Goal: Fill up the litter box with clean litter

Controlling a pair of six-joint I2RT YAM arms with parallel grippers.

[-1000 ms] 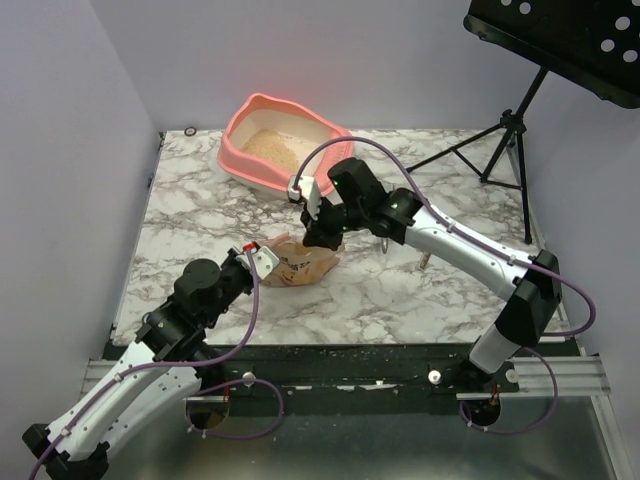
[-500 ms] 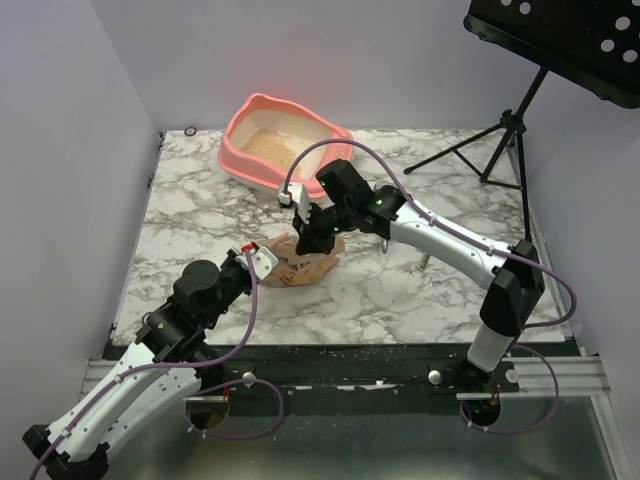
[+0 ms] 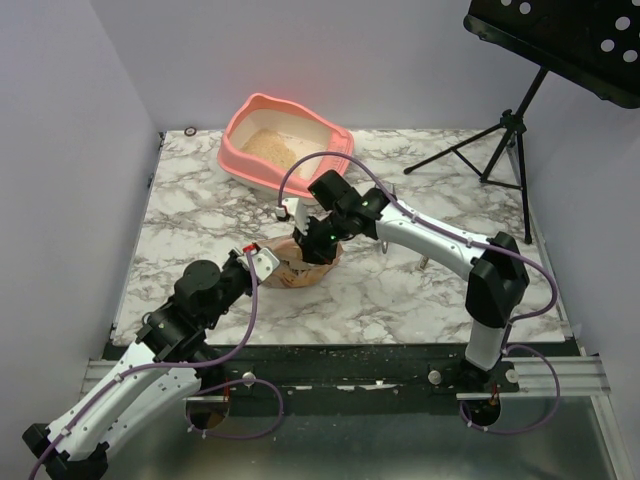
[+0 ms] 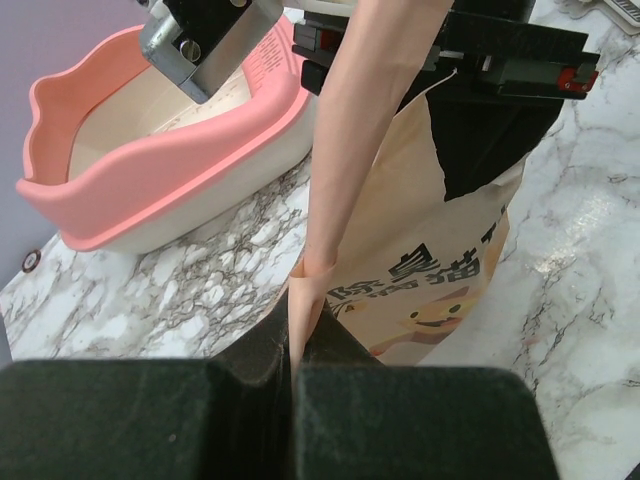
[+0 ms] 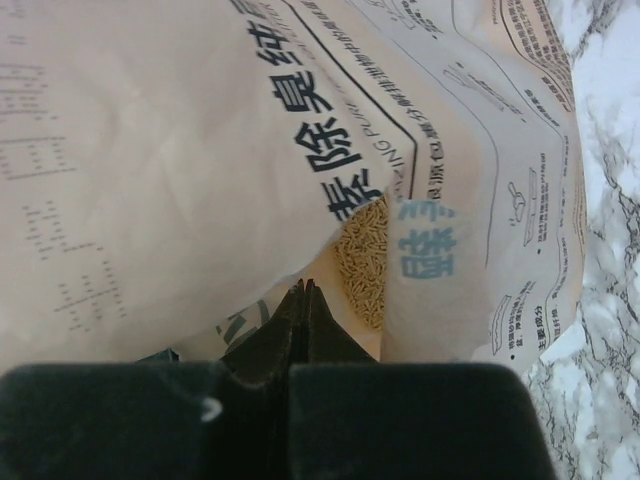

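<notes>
**Mia:** Where is the litter box (image 3: 285, 140)?

**Ben:** It sits at the back of the desk (image 3: 420, 290), a bit to the left. It is pink outside and cream inside. Some clean litter (image 3: 272, 148) lies on its floor, pale and sandy.

**Mia:** And the paper bag (image 3: 300, 268)?

**Ben:** Near the middle of the desk, in front of the box and apart from it. It is tan with blue letters and a little cartoon face on it.

**Mia:** Who has hold of it?

**Ben:** Only the left arm. The left arm (image 3: 195, 300) comes in from the near side, and its jaws are clenched on a folded edge high on the bag. The right arm (image 3: 440, 240) bends over from the right, and its jaws are shut on nothing and dip into the bag at the top, through a gap. Small tan grains show through that gap.

**Mia:** Is anything in the way?

**Ben:** Yes, the right arm's wrist hangs between the bag and the box. From the left wrist it covers part of the pink rim. A purple cable (image 3: 300, 165) loops over the near edge of the box too.

**Mia:** What else is around?

**Ben:** A small black ring (image 3: 190, 131) lies at the far left corner of the desk. A black music stand (image 3: 560, 45) stands on thin legs at the right, on the desk.
</notes>
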